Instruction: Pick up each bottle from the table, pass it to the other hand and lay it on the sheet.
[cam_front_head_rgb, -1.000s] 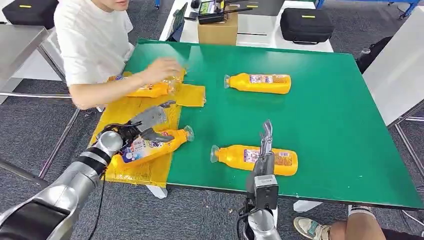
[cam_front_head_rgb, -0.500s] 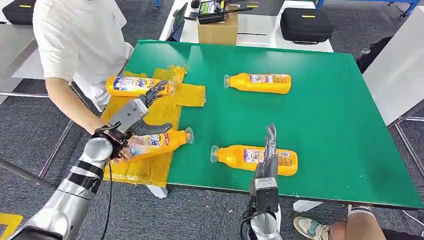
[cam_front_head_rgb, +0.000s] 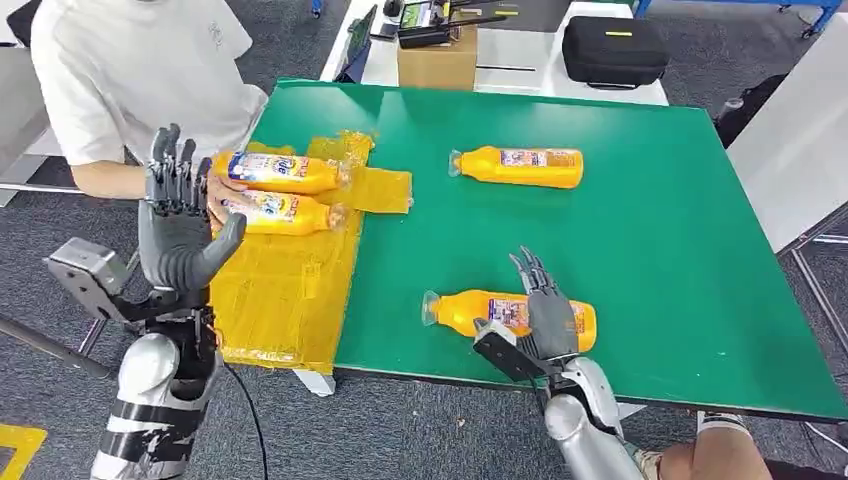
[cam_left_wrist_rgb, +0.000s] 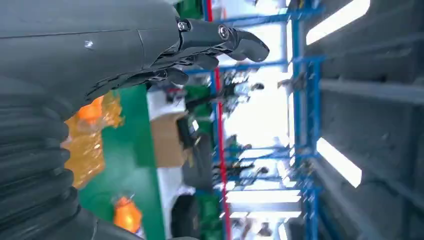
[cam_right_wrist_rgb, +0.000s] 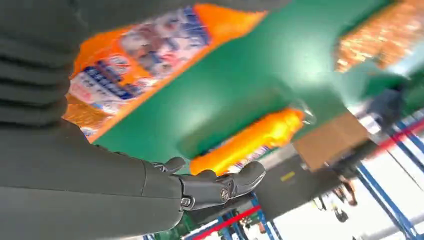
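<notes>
counting two orange bottles (cam_front_head_rgb: 268, 184) on the yellow sheet (cam_front_head_rgb: 285, 290) at far left, we judge half done; the near bottle (cam_front_head_rgb: 505, 316) and far bottle (cam_front_head_rgb: 520, 167) wait on the green table (cam_front_head_rgb: 660, 230). left hand (cam_front_head_rgb: 180, 235) open, raised; right hand (cam_front_head_rgb: 545, 318) spread above the near bottle (contact unclear).

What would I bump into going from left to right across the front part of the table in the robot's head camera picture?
Raised grey left robot hand → crinkly yellow plastic sheet → orange plastic bottle lying on its side → dark right robot hand over that bottle → bare green tabletop.
</notes>
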